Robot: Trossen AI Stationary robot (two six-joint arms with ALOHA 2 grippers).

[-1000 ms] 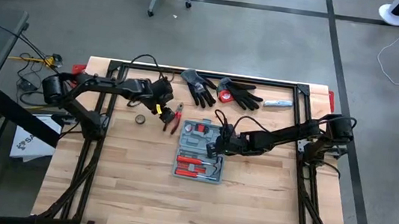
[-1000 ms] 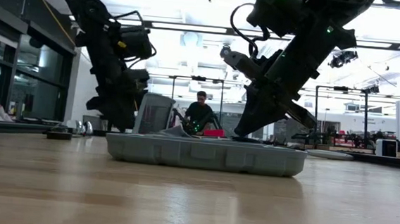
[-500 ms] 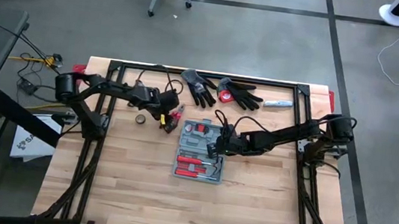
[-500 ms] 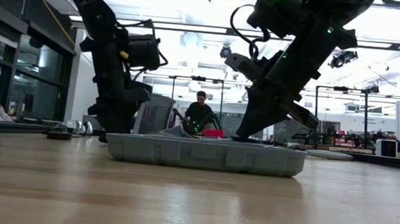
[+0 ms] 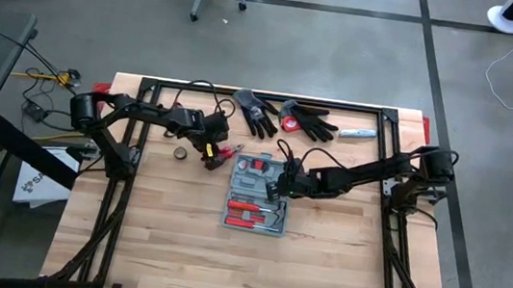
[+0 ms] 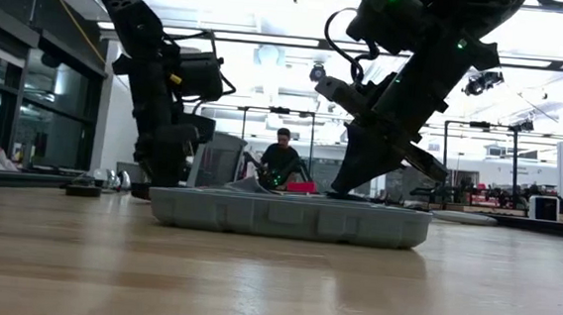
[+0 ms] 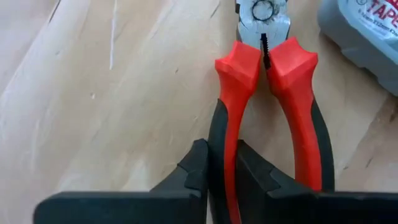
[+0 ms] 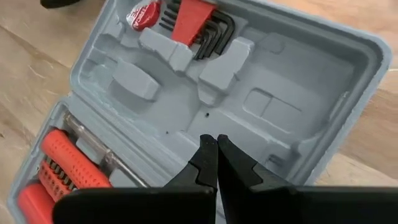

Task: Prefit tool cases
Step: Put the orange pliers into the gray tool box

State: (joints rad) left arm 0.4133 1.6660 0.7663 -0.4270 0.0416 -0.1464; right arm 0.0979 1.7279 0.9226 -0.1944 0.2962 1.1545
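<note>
The grey tool case [image 5: 256,194] lies open and flat on the wooden table, with red-handled tools [image 8: 62,162] in its moulded interior. My right gripper [image 5: 281,183] is shut, and its tips are down inside the case's far half [image 8: 280,99]. Left of the case, red-and-black pliers [image 5: 225,150] lie flat on the table. My left gripper [image 5: 209,148] points steeply down and is shut on one of their handles. My left gripper pinches one handle of the pliers [image 7: 225,140] between its two fingers [image 7: 189,174], partway down the handle below the red flare. It comes from above and lies across the handle. The pliers lie flat on the wood with their jaws pointing away. My right gripper has its shut fingertips [image 8: 208,155] slanting down onto the bare grey moulded floor of the case [image 8: 186,118]. I cannot tell for certain that they touch it. The case sits flat on the table.
Two black gloves [image 5: 255,113] [image 5: 315,125] and a red roll [image 5: 289,123] lie along the far edge, with a pale pen-like thing [image 5: 359,133] to their right. A small dark ring [image 5: 180,154] sits left of the pliers. Bare wood stretches toward the near edge.
My left gripper has come down and toward the near edge, onto the pliers, rolling as it went. It stood apart from the pliers a second ago and now has one of their handles. My right gripper and the case have kept still.
</note>
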